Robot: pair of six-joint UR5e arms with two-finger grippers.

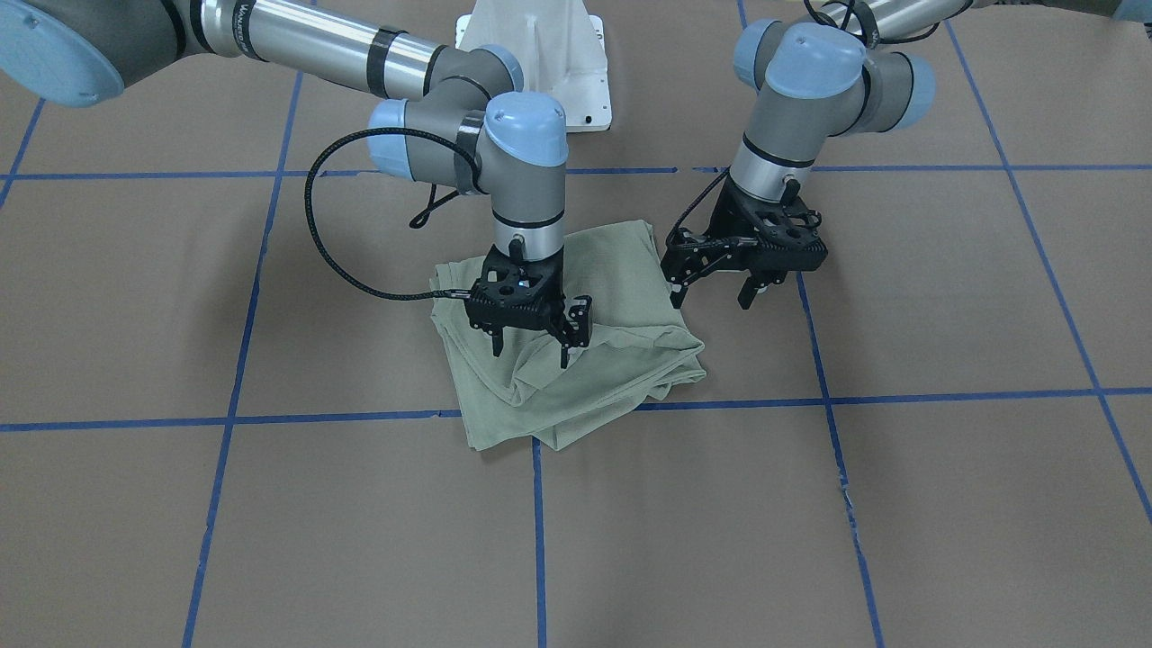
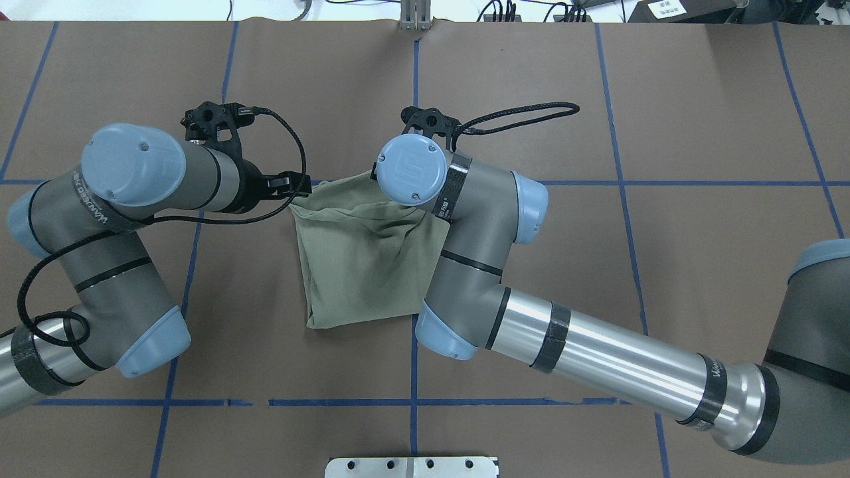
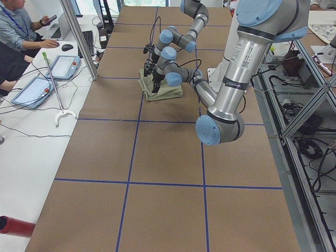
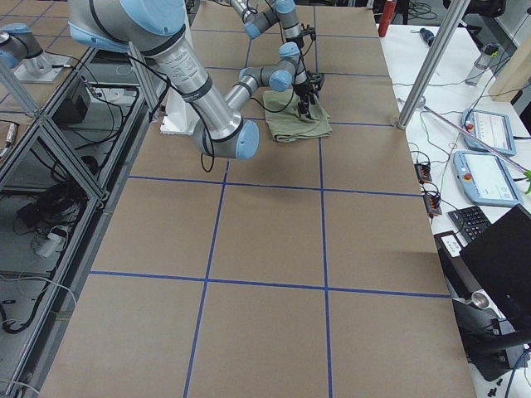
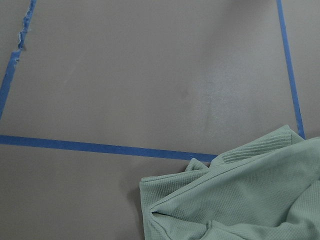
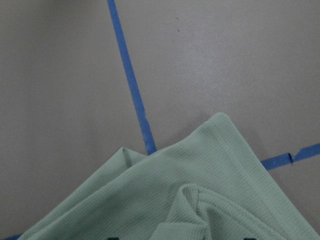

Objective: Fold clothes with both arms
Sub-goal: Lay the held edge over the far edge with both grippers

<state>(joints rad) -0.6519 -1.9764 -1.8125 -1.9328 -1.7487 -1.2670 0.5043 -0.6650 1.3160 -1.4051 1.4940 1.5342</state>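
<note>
Right gripper (image 1: 531,355) spread apart, pointed down at a tilt over shirt (image 1: 621,279). Left gripper (image 1: 711,304) likewise apart, tilted just beside shirt's edge. Lay roughly folded on table (image 1: 945,315), across tape (image 1: 315,418).

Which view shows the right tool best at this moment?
The exterior front-facing view: there the right tool is seen whole and open, fingers pointing down over the green shirt. In the overhead view the right arm hides it. Both side views show it small and distant. Its own wrist camera shows only shirt and table.
</note>
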